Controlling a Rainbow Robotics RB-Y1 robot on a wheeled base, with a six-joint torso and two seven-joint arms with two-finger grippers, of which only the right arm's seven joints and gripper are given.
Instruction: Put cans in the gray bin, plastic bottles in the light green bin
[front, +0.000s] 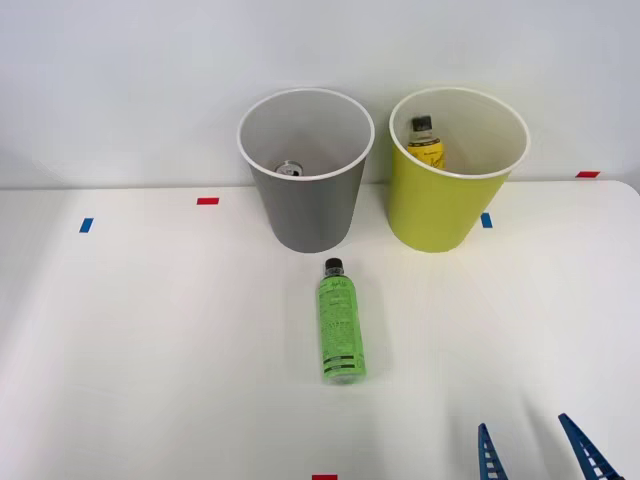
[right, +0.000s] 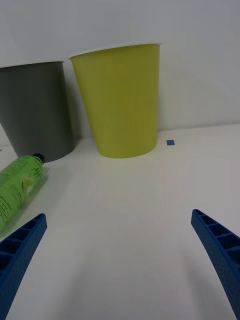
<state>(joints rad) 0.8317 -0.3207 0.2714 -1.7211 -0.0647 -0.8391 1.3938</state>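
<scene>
A bright green plastic bottle (front: 340, 322) (right: 17, 187) lies on its side on the white table, black cap pointing toward the bins. Behind it stands the gray bin (front: 305, 190) (right: 36, 110), and a can's silvery top (front: 289, 169) shows inside it. To its right the light green bin (front: 452, 190) (right: 120, 100) holds a yellow-labelled bottle (front: 425, 142) standing upright. My right gripper (front: 537, 452) (right: 117, 250) is open near the table's front edge, to the right of the green bottle, with nothing between its blue fingers (right: 217, 247).
Small tape marks dot the table: blue (front: 86, 225) (front: 486, 220) (right: 170, 142) and red (front: 207, 201) (front: 587, 174) (front: 324, 477). A white wall rises right behind the bins.
</scene>
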